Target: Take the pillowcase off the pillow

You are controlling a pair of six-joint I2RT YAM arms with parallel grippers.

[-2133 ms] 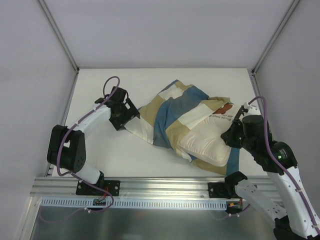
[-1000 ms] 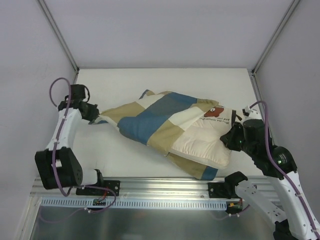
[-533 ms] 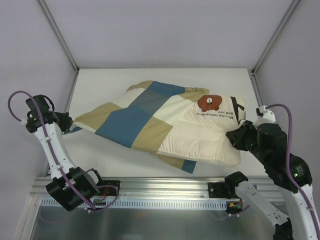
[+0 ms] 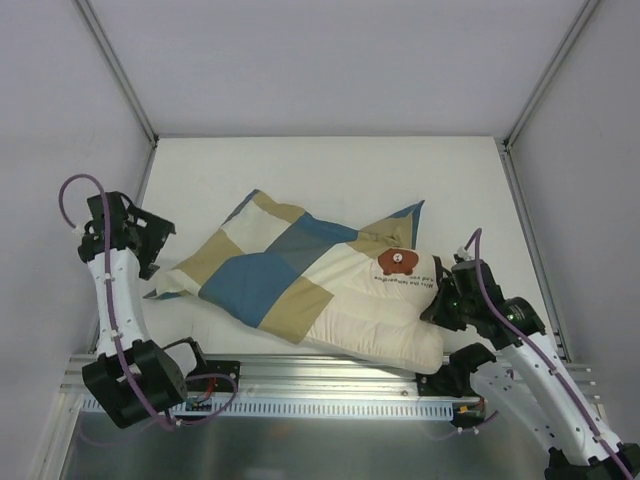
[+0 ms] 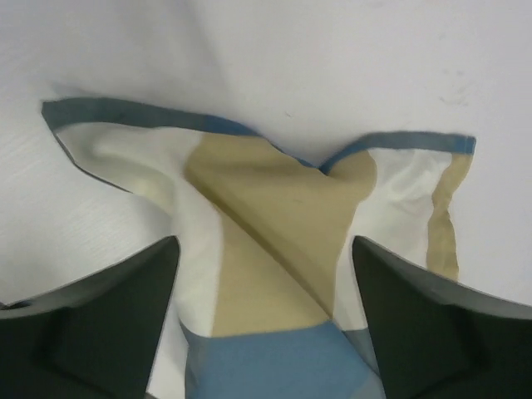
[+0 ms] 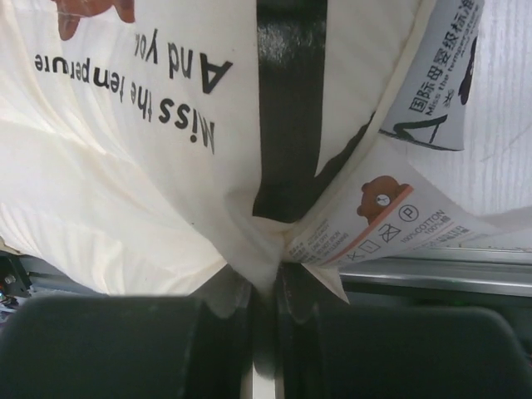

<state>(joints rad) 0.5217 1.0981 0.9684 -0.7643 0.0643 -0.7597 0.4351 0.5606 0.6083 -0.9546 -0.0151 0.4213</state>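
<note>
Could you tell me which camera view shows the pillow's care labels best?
The right wrist view: the care labels sit close up, print legible, on the pillow. From the top they cannot be made out; the left wrist shows only the pillowcase.

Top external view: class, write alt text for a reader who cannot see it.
A checked pillowcase covers the left part of a cream pillow on a table. The right gripper pinches the pillow's right edge; the left gripper hovers by the cloth's left corner.
</note>
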